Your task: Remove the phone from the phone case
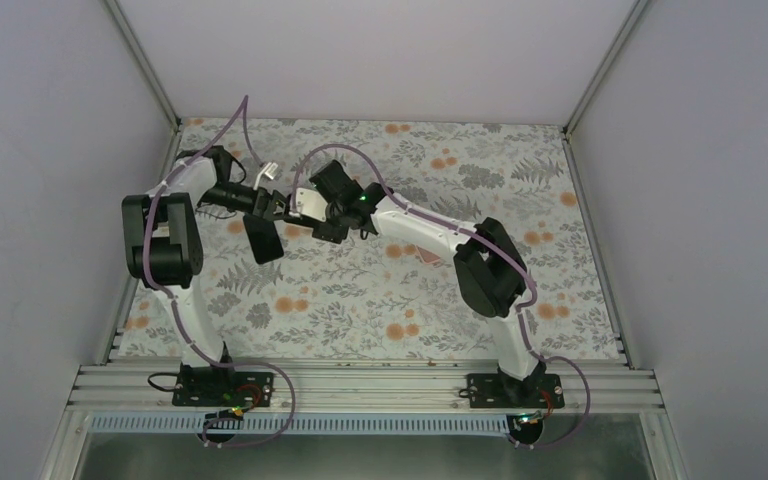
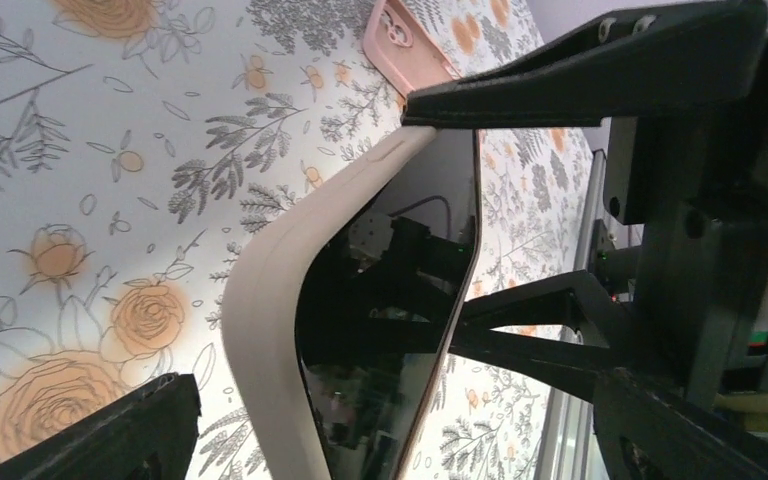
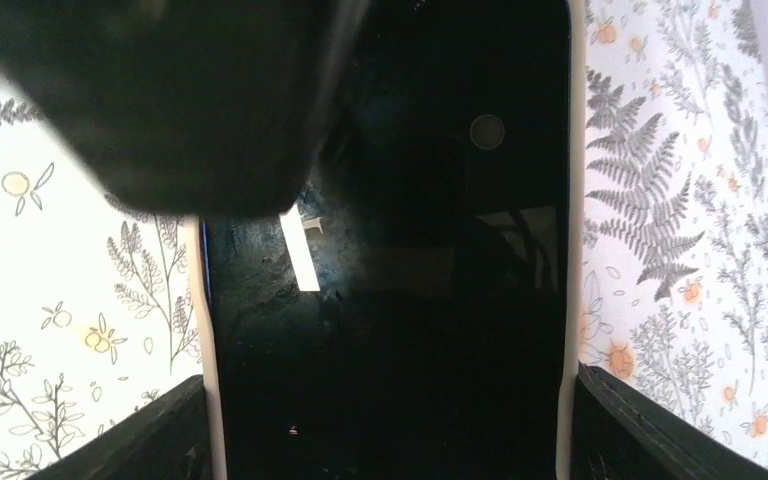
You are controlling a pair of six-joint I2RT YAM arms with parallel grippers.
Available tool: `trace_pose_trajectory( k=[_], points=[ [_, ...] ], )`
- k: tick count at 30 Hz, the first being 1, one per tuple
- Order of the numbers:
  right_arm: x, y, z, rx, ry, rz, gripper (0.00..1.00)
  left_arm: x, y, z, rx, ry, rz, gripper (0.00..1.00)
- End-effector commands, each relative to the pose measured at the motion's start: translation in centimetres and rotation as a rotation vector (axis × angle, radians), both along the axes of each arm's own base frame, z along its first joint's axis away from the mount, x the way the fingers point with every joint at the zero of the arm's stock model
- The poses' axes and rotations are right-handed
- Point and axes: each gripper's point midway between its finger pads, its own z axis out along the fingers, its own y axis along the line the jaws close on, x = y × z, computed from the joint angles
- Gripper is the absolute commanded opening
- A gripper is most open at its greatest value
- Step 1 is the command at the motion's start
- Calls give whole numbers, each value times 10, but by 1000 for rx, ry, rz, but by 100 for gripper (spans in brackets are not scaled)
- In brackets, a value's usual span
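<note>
Starting at the left of the overhead view, the left gripper (image 1: 272, 200) is seen reaching toward 3 o'clock, jaws spread wide. The phone (image 1: 263, 240) is held up above the flowered table (image 1: 410, 290), between the two grippers.

In the left wrist view the phone case (image 2: 265, 300) is straddled. The upper finger (image 2: 520, 85) touches the case's edge at 12 o'clock. The lower finger (image 2: 110, 435) stands just clear of the case at 7 o'clock. The phone is contained in the case, its glossy black screen bordered by the pale side wall. A pink piece (image 2: 400, 35) with cut-outs is noted at 12 o'clock; whether it belongs to the case cannot be told.

The right gripper (image 1: 298, 208) is extended toward 9 o'clock and is clamped across the case's width, one finger against each long rim. A blurred dark mass (image 3: 160, 100) at 11 o'clock in the right wrist view is not identified.
</note>
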Motion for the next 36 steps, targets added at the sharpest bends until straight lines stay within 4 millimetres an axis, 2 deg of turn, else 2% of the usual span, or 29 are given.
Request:
trace_pose_trajectory(
  k=[1, 4, 9, 13, 16, 20, 23, 27, 28, 31, 36],
  points=[
    [20, 18, 60, 141, -111, -35, 61, 6, -10, 13, -87, -16, -11, 94],
    [22, 21, 67, 155, -115, -36, 61, 8, -14, 20, -137, -16, -27, 79],
    [20, 22, 67, 162, -105, -34, 60, 11, -17, 31, -185, -22, -33, 64],
    [19, 21, 67, 164, -109, -35, 60, 11, -18, 31, -189, -15, -39, 43],
    [18, 19, 69, 165, -115, -36, 60, 10, -19, 32, -197, -14, -43, 34],
    [19, 17, 72, 164, -126, -40, 61, 7, -20, 35, -217, -12, -49, 12],
    [16, 16, 72, 161, -119, -34, 70, 7, -20, 36, -219, -19, -54, 9],
    [6, 9, 79, 152, -100, -11, 96, 4, -19, 39, -204, -42, -64, 6],
    [2, 6, 83, 155, -80, 1, 99, 3, -20, 40, -204, -49, -66, 6],
    [-13, -9, 101, 192, 13, 48, 100, -1, -20, 42, -180, -89, -89, 6],
    [-52, -55, 131, 299, 290, 203, 100, -10, -23, 50, -59, -241, -193, 6]
  ],
)
